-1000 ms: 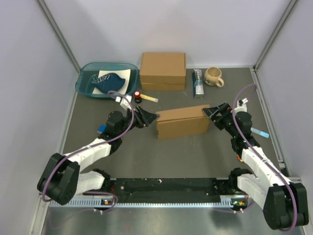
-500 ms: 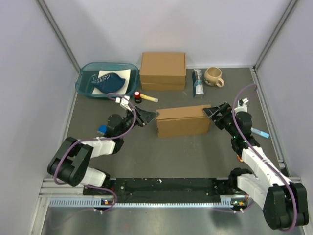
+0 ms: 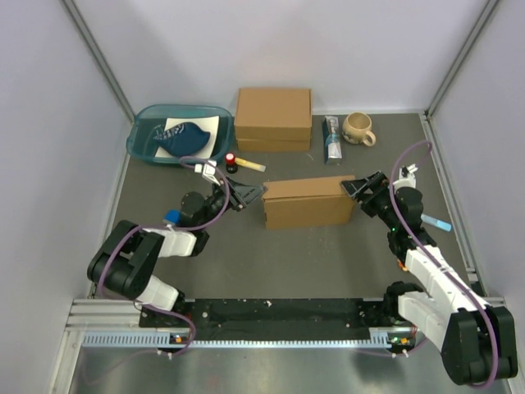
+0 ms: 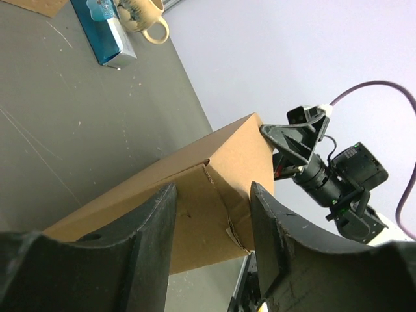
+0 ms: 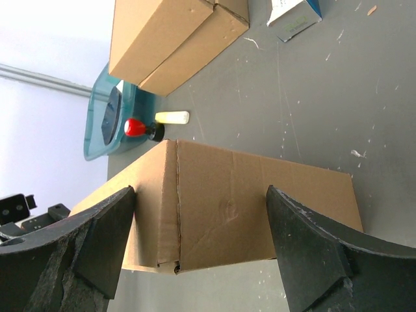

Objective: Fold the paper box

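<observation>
The paper box (image 3: 308,203) stands closed in the middle of the grey table, a plain brown block with crease lines. My left gripper (image 3: 253,194) is open at the box's left end. In the left wrist view the box's end (image 4: 195,208) sits between and just beyond the fingers (image 4: 153,240), around my left gripper (image 4: 212,190). My right gripper (image 3: 358,187) is open at the box's right end. In the right wrist view my right gripper (image 5: 199,195) frames the box corner (image 5: 227,208), which lies just beyond its wide-apart fingertips (image 5: 110,227).
A thicker brown box (image 3: 273,119) stands at the back. A teal tray (image 3: 148,149) is at the back left. A red-capped item (image 3: 232,159) and a cream tube (image 3: 250,165) lie behind the paper box. A blue packet (image 3: 332,139) and a mug (image 3: 358,128) are at the back right.
The left arm has swung its elbow toward the back of the table, while its gripper stays at the box's left end. The right arm and the box have hardly moved.
</observation>
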`<state>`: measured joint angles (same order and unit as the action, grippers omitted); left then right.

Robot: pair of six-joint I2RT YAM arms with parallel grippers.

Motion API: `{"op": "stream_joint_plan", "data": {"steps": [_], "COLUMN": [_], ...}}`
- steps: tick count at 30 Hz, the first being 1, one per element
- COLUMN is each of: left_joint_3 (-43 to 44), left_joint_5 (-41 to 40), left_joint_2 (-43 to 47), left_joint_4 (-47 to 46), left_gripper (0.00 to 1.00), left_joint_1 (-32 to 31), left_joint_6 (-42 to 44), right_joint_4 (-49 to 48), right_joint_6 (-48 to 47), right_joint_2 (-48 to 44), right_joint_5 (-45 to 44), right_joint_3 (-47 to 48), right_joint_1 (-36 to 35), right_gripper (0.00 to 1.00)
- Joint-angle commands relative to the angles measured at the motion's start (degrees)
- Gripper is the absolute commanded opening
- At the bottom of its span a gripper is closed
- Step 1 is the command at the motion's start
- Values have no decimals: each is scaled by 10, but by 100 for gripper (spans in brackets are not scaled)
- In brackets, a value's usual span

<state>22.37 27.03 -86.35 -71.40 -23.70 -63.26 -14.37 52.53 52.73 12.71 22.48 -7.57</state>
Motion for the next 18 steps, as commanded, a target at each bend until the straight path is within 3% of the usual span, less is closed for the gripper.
{"op": "stream_joint_plan", "data": {"steps": [1,3,7,10,18], "left_joint_3": [28,43,61,60,44], "left_joint_5": [87,80,63,43,10], "left_joint_2": [36,61,81,88,72], "left_joint_4": [122,230,329,380,394], "left_gripper": [41,37,21,15,11], "left_joint_1": [-22,-24,-32,-39,-57], "left_joint_6": [40,100,175,216,249], "right_joint_4": [98,98,97,99,96], "right_joint_6": [-46,-46,-49,-53,-60], "right_joint_2": [13,11,16,19,24], "right_joint_5": [12,10,8,7,-1], "right_joint_3": [-17,-17,-21,-24,-43], "right_joint_1": [-9,-9,-8,-8,-9], "right_gripper": [80,80,80,79,78]}}
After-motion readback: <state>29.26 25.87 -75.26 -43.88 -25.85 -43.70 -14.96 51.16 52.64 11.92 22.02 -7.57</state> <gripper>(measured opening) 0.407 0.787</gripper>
